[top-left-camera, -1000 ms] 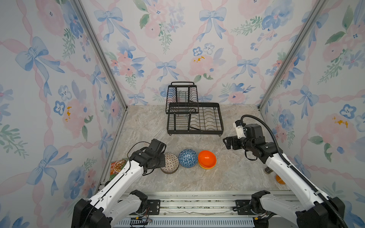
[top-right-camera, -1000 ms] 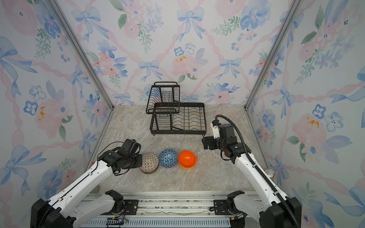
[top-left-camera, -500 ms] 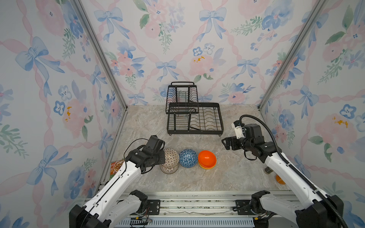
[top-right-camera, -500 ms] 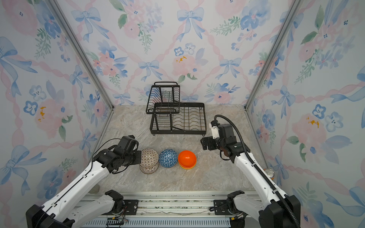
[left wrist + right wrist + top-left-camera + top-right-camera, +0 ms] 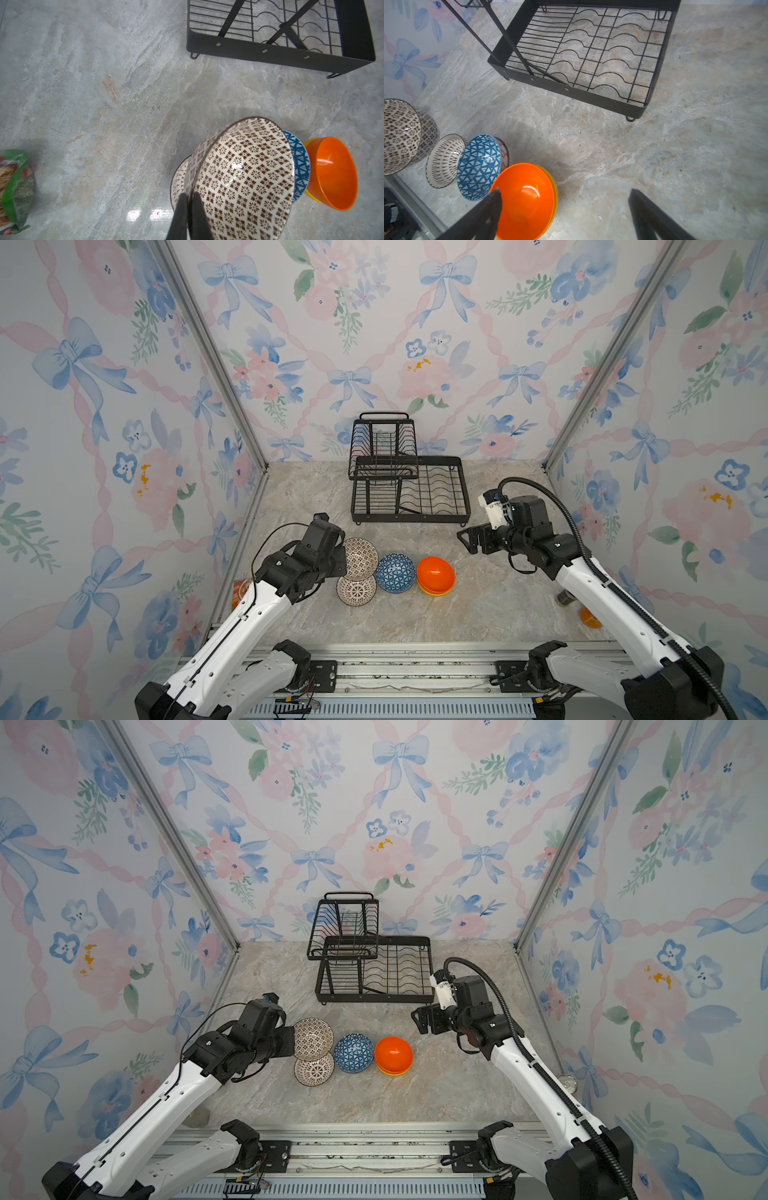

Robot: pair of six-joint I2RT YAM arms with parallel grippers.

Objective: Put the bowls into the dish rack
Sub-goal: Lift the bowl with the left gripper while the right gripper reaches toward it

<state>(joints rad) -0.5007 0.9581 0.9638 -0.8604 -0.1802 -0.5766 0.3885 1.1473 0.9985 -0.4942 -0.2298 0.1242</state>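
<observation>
Leftmost, a green snack packet (image 5: 16, 187) lies on the desk (image 5: 478, 614) by the side wall. Next comes the left gripper (image 5: 189, 199), its fingers (image 5: 179, 214) pressed together on the rim of the brown mosaic bowl (image 5: 360, 558), one inside the bowl and one outside; the bowl hangs tilted, raised over the white lattice bowl (image 5: 356, 591), which sits on the desk beneath it, closer to the front edge. Just beside these rests the blue bowl (image 5: 395, 573) with white triangles, and the right wrist view shows the edge of a pinkish striped bowl (image 5: 504, 151) tucked under it. Touching the blue one is the orange bowl (image 5: 435, 574), nested in the yellow bowl (image 5: 434, 592), of which only a sliver of rim shows. Behind this row, apart from every bowl, the black dish rack (image 5: 411, 489) stands against the back wall, its raised basket on the left. Farther right, the right gripper (image 5: 467, 540) hovers above the desk with its jaws spread wide, holding nothing, near the rack's front right corner.
</observation>
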